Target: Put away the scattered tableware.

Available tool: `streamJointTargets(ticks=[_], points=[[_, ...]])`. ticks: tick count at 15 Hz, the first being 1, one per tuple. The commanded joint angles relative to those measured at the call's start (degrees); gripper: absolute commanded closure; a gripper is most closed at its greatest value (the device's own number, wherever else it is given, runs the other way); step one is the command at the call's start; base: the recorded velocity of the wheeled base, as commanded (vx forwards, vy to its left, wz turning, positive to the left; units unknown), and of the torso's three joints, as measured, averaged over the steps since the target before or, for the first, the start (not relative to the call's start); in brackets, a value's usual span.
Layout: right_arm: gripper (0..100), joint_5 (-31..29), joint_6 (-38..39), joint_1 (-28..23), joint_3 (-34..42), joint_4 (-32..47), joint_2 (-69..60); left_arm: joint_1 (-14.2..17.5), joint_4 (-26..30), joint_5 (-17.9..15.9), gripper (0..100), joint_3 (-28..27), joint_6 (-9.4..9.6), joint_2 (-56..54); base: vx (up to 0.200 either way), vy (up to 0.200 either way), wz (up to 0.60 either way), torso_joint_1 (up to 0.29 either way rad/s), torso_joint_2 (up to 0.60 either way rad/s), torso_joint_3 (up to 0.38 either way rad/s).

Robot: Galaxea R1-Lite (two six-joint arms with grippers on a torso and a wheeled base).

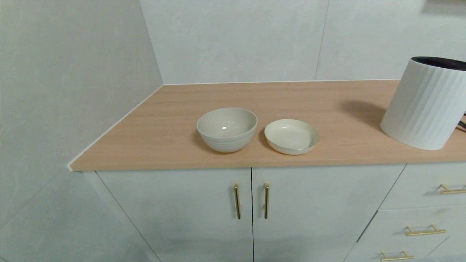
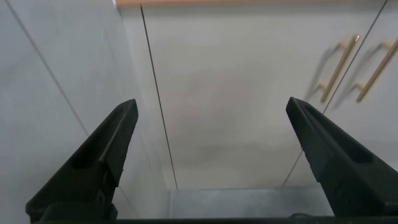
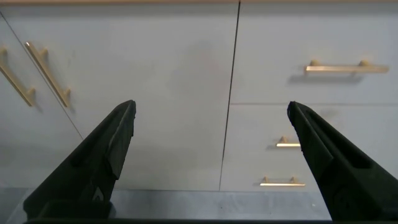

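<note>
Bowl (image 1: 227, 129) upright on the counter (image 1: 164, 145), close to the near edge, about midway along the visible stretch. Just right of it, apart by a narrow gap, a shallow plate (image 1: 291, 136), hollow side up, likewise close to the near edge. Both pale cream, the bowl deeper and faintly ringed on the outside.

Far right on the counter, well apart from the plate, a tall white ribbed pot (image 1: 426, 105) with a dark rim. Behind and to the left, pale tiled wall (image 1: 233, 36).

Under the counter, two white doors (image 1: 174, 214) with slim gold handles (image 1: 237, 201) side by side at the seam; right of these, drawers (image 1: 400, 218) with gold bar pulls.

Left tool (image 2: 211, 106): spread wide, pinching nothing, low before the left door, below the counter edge. Right tool (image 3: 211, 109): also spread wide, pinching nothing, facing the seam between the right door and the drawers.
</note>
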Motion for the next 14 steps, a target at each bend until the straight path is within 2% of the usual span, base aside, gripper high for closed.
streamJointTargets(ticks=[1, 11, 14], points=[[0, 0.0, 0.0, 0.0, 0.0, 0.0, 0.0, 0.0, 0.0, 0.0, 0, 0.0, 0.00, 0.0, 0.000, 0.000, 0.00, -0.193, 0.48, 0.286], [0, 0.0, 0.0, 0.0, 0.0, 0.0, 0.0, 0.0, 0.0, 0.0, 0, 0.0, 0.00, 0.0, 0.000, 0.000, 0.00, -0.150, 0.46, 0.296], [0, 0.0, 0.0, 0.0, 0.0, 0.0, 0.0, 0.0, 0.0, 0.0, 0, 0.0, 0.00, 0.0, 0.000, 0.000, 0.00, -0.051, 0.21, 0.136]])
